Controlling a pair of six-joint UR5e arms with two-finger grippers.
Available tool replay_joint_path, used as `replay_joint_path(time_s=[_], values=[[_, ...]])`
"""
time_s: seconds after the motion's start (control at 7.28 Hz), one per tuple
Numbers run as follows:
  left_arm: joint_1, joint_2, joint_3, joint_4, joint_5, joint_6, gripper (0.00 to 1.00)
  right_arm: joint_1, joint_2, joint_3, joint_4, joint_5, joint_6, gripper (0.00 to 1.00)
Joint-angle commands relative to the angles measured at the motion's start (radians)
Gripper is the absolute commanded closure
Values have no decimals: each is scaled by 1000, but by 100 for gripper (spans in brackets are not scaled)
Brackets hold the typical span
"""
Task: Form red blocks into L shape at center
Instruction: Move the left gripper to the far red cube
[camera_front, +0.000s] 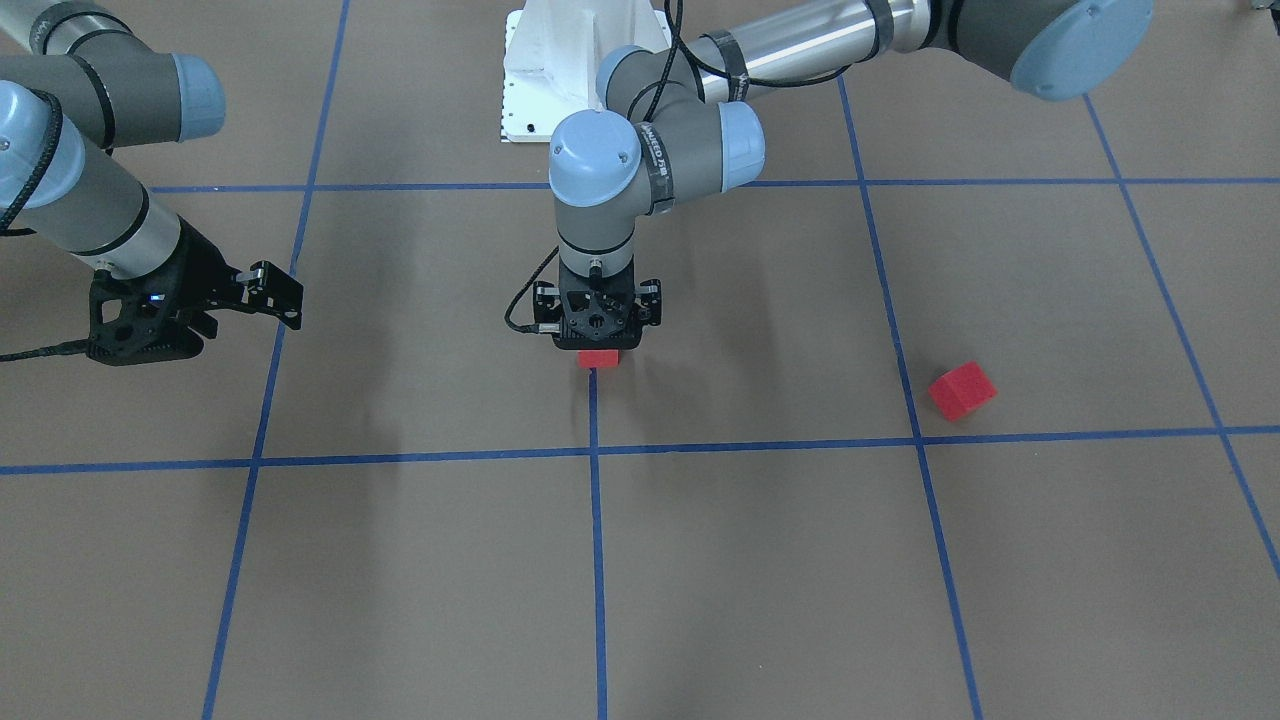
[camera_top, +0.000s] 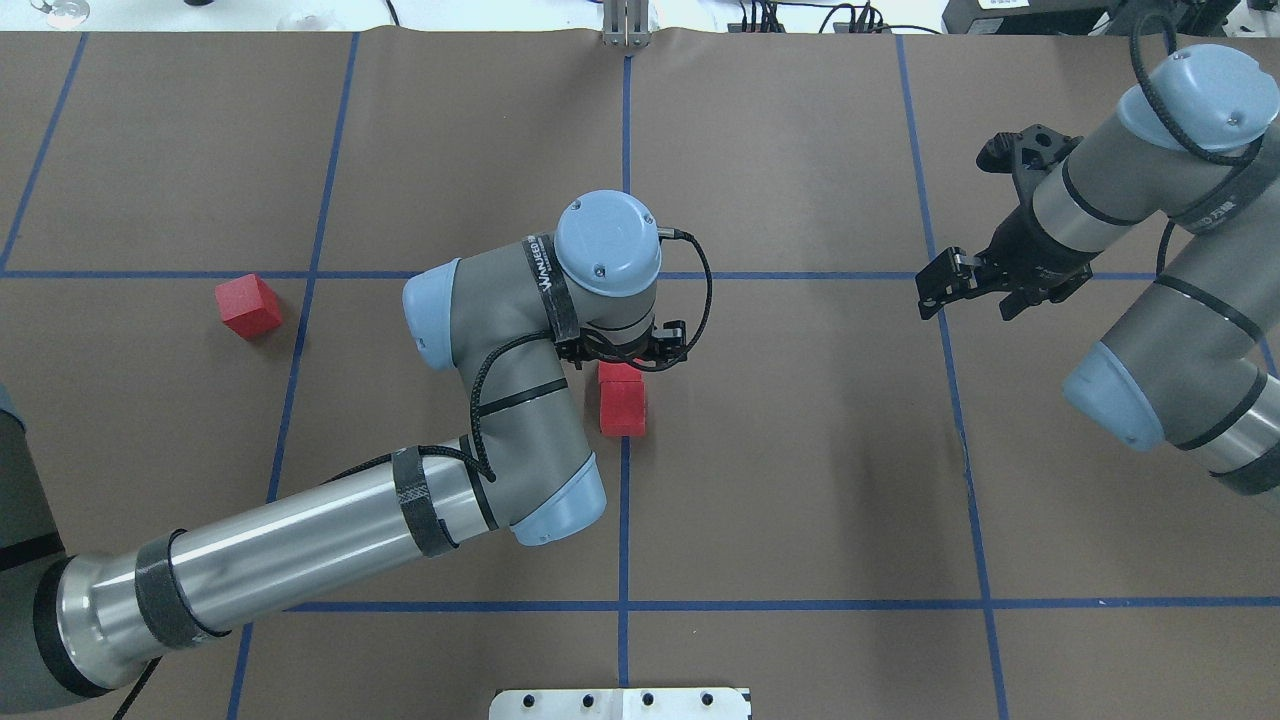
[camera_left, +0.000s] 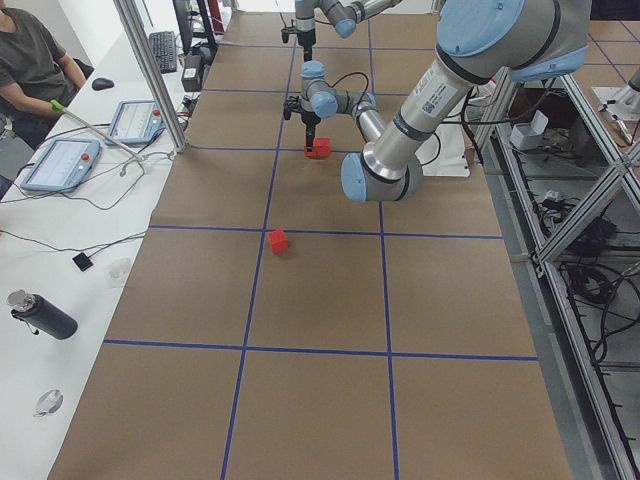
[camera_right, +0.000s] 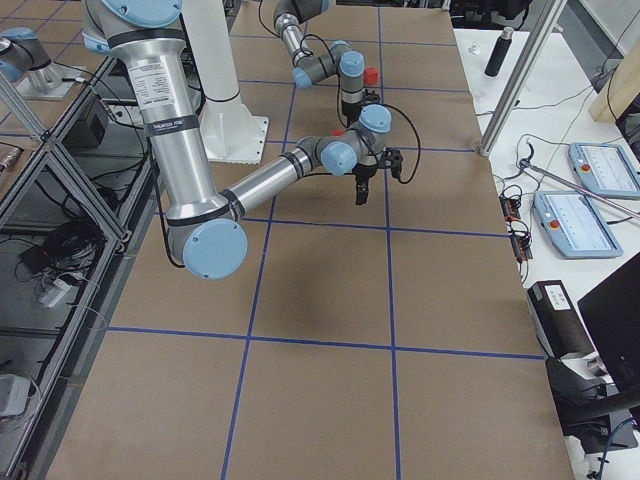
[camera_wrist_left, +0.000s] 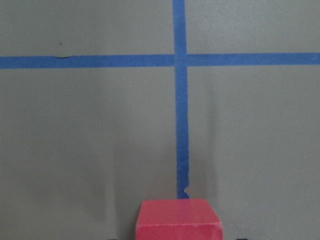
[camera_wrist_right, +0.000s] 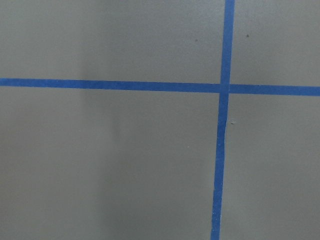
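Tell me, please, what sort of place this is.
Probably a robotics lab: a left arm and a right arm work over a brown table gridded with blue tape, and a person sits at a side bench beside control tablets.

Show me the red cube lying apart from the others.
The small matte red cube on the robot's left, alone; the other two sit together on the central blue tape line.

The left arm (camera_top: 500, 450) slants across centre-left, walling the middle red blocks (camera_top: 622, 410) off from that side; the lone red block (camera_top: 248, 305) at far left stands clear all round.
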Motion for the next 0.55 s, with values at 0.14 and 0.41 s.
replay_joint_path(time_s=[0.14, 0.41], values=[[-20, 44, -81, 5, -42, 6, 1, 0, 2, 5, 0, 2, -1, 0], [-64, 226, -315, 56, -50, 136, 1, 0, 2, 2, 2, 0, -3, 0]])
